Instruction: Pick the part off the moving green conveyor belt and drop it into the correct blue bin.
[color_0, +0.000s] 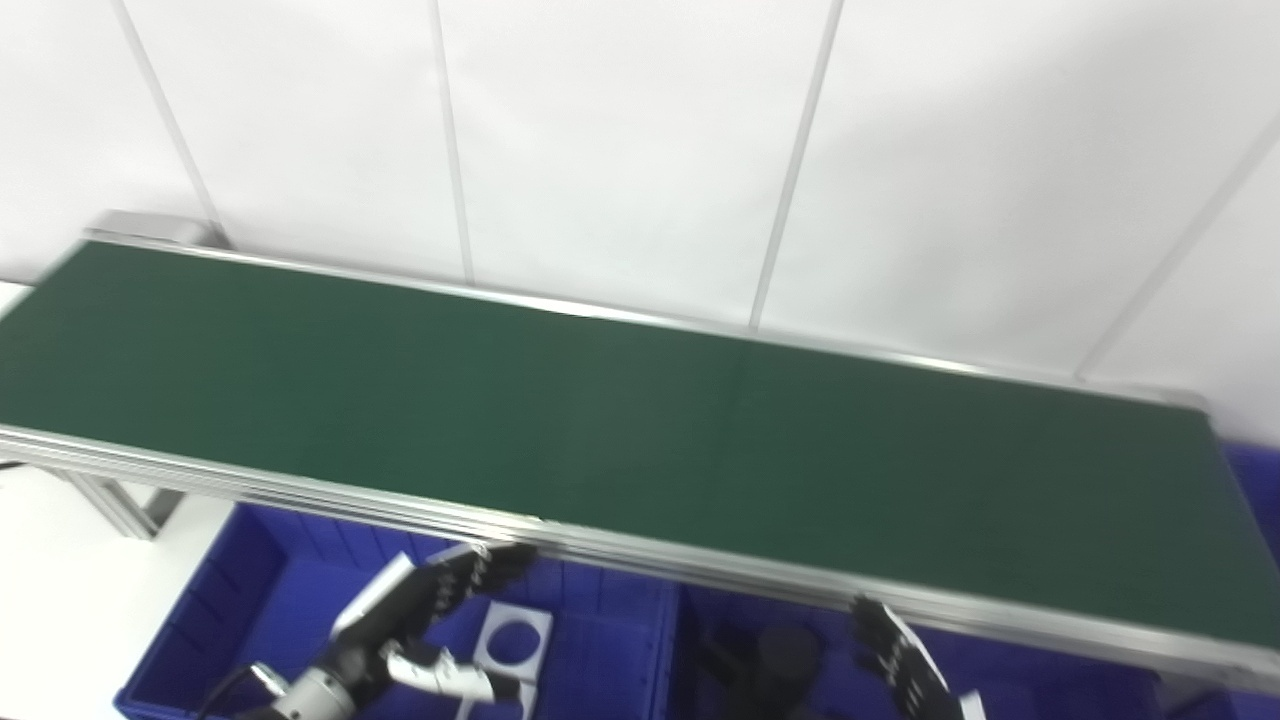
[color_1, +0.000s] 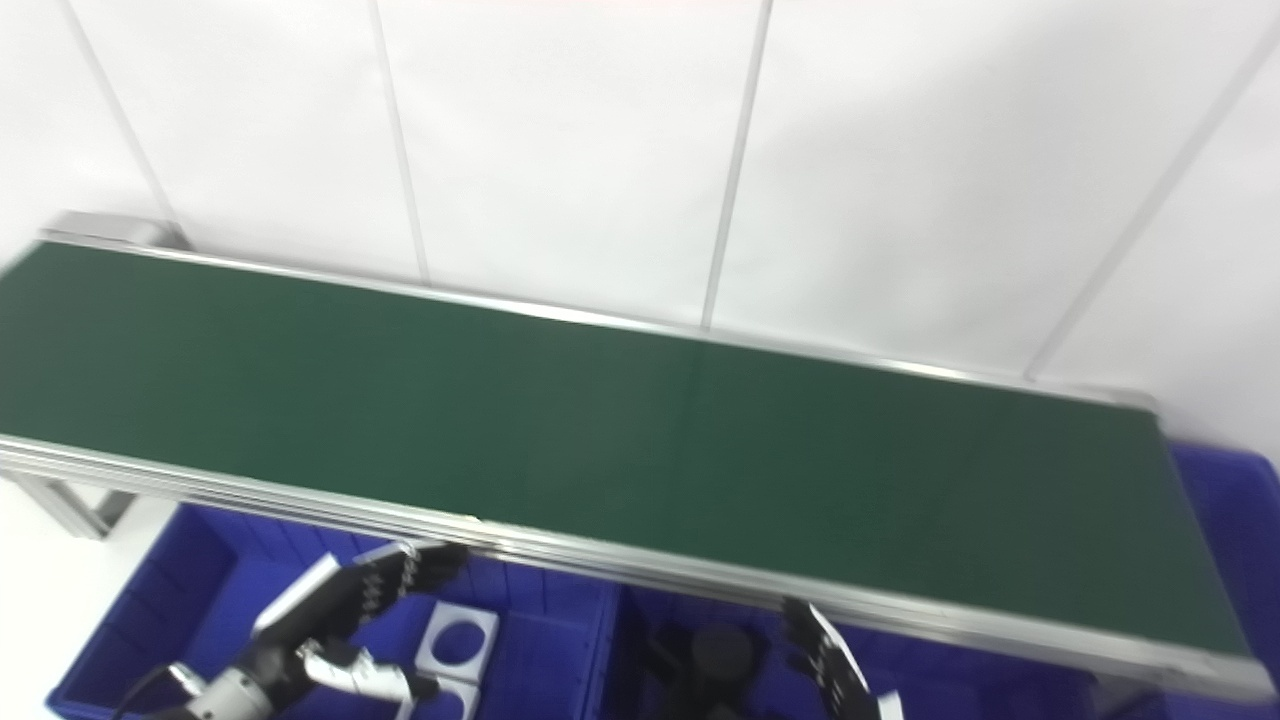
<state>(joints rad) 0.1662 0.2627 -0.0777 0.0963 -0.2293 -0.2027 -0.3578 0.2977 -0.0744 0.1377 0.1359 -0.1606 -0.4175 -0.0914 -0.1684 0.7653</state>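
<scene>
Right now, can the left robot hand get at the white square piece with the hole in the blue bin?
Probably yes. The left robot hand hovers open inside that blue bin, right beside the white square piece, with nothing between them.

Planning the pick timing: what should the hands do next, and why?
Probably wait. The green belt carries no part, and both the left hand and right hand hover open, empty, over the blue bins below its near edge.

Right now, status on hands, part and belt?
Left hand open over the left blue bin. Right hand open below the belt edge. Green belt bare, no part visible. White square parts already in left bin.
</scene>
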